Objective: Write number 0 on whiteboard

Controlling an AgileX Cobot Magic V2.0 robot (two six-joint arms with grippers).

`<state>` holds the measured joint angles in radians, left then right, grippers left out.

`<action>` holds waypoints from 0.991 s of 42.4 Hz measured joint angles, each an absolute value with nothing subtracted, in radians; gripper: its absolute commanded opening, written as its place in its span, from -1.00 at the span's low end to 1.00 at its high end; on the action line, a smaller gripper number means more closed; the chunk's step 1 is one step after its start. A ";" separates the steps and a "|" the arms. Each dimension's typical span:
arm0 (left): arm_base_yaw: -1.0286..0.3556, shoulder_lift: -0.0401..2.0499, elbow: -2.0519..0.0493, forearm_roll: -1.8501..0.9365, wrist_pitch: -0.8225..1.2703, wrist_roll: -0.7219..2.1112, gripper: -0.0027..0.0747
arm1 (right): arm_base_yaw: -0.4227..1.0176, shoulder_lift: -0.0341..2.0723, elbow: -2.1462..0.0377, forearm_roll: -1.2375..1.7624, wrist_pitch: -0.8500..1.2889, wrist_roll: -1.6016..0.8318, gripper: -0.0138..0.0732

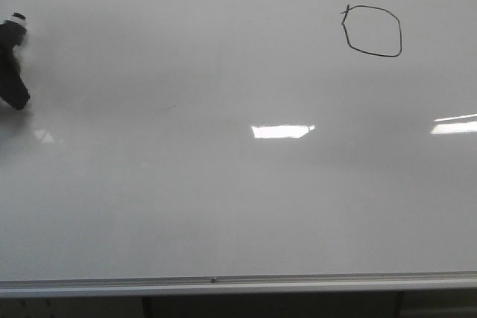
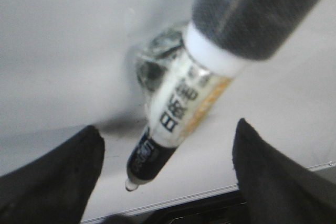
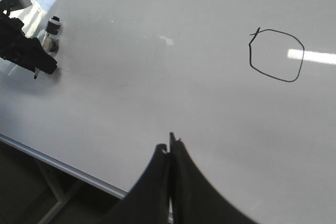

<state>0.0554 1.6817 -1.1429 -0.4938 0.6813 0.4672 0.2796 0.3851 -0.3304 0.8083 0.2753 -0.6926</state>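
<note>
At the far left edge of the front view, the left gripper [image 1: 13, 72] sits against the whiteboard [image 1: 223, 206], a marker [image 2: 173, 114] beside it. The left wrist view shows its dark fingers [image 2: 52, 177] spread wide with the marker lying loose between them, touching neither, apparently set down because the writing is finished. Across the glossy board, in the upper right of the front view, stands the number 0 [image 1: 373, 31], a closed, slightly angular black loop with a small tick at its upper left. The right gripper [image 3: 169, 153] hangs clear of the board, fingers pressed together on nothing, taking no part in the job.
</note>
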 measured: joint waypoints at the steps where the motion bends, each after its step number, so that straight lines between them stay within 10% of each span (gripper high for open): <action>1: 0.055 1.682 -1.143 -0.488 0.683 0.467 0.69 | 0.280 0.385 -0.330 0.808 0.275 -0.693 -0.84; 22: 0.055 1.384 -1.120 -0.414 0.821 0.467 0.62 | 0.280 0.385 -0.330 0.814 0.024 -0.693 -0.84; 37: 0.055 1.072 -0.949 -0.556 0.839 0.520 -0.84 | 0.280 0.385 -0.330 0.818 -0.033 -0.693 -0.84; 42: 0.055 0.976 -0.870 -0.604 0.827 0.583 -0.98 | 0.280 0.385 -0.330 0.820 -0.033 -0.693 -0.84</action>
<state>0.0554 0.9756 -0.8698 -0.6044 0.8265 0.5831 0.2796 0.3851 -0.3304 0.8200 -0.0325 -0.6926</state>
